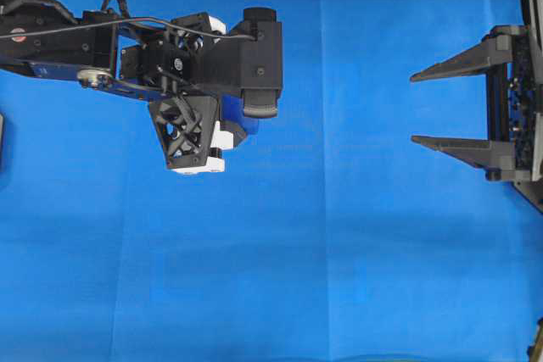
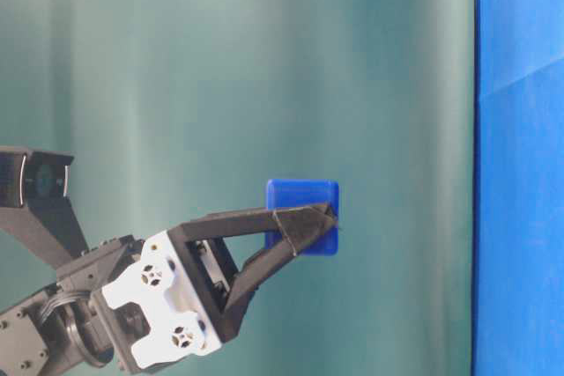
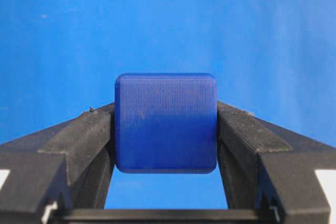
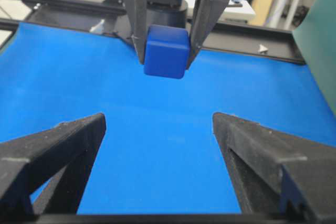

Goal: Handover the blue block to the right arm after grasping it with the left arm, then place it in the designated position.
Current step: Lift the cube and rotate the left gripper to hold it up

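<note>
Left wrist view, nearest first: the blue block (image 3: 166, 123) sits clamped between the two fingertips (image 3: 86, 135) of the left gripper (image 3: 166, 145), one flat face against each pad. The pinch is at the tips only, which leaves most of the cube standing proud of the fingers – a sensible hold for a handover, since the receiver needs free faces to close on

Below and beyond the block lies only the blue cloth (image 3: 168, 24); the cube is carried in the air, clear of the surface. The table-level view agrees: block (image 2: 302, 216) at the tip of the left gripper (image 2: 313, 222), off the cloth (image 2: 520, 165)

Right wrist view: the right gripper (image 4: 157, 124) is spread to its full width, nothing in it, and the block (image 4: 167, 51) hangs straight ahead, centred in the gap but well apart from the tips

Overhead: left arm (image 1: 51, 40) with its gripper (image 1: 193, 154) on the left side, right gripper (image 1: 416, 108) at the far right edge, fingers aimed toward the left

Judgement: grasp done, handover pending; the gap has yet to be closed, and placement is untouched
</note>
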Motion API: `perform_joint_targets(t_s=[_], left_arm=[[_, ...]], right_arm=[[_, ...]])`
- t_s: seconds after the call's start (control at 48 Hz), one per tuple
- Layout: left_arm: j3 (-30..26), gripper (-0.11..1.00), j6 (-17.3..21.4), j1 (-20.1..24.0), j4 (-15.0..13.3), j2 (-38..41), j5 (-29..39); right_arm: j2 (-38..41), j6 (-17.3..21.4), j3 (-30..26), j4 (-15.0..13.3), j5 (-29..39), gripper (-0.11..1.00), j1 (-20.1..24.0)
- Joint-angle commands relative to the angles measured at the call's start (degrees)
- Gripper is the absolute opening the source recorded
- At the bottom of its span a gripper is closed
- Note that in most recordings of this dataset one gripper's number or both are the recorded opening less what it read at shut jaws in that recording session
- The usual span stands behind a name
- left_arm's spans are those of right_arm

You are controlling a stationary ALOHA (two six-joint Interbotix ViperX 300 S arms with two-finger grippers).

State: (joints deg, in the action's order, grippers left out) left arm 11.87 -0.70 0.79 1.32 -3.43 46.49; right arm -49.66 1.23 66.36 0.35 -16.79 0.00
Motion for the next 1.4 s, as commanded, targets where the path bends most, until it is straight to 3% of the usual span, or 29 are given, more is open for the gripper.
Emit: perform_joint_targets(t_s=[0.0,0.396,1.042,1.208,1.375], left_arm=[[-0.4,0.49,0.0,-0.1,0.2,-2.1,-0.8],[1.1,0.49,0.2,-0.1,0.2,-3.0,-4.5],[25.0,0.49,0.2,-0.1,0.2,-14.0,-52.7],[27.5,0.49,0.1,0.0,-0.1,-14.4,-58.5],[27.7,0.49,0.0,-0.1,-0.2,-14.4,-58.7]], right_arm=[[0.2,-0.1,-1.6,0.0,-0.5,0.98,0.0],[0.3,-0.1,-2.0,0.0,-0.4,0.98,0.0],[0.3,-0.2,-2.2,-0.1,-0.5,0.98,0.0],[0.3,-0.2,-2.2,-0.1,-0.5,0.98,0.0],[0.3,-0.2,-2.3,-0.1,-0.5,0.98,0.0]])
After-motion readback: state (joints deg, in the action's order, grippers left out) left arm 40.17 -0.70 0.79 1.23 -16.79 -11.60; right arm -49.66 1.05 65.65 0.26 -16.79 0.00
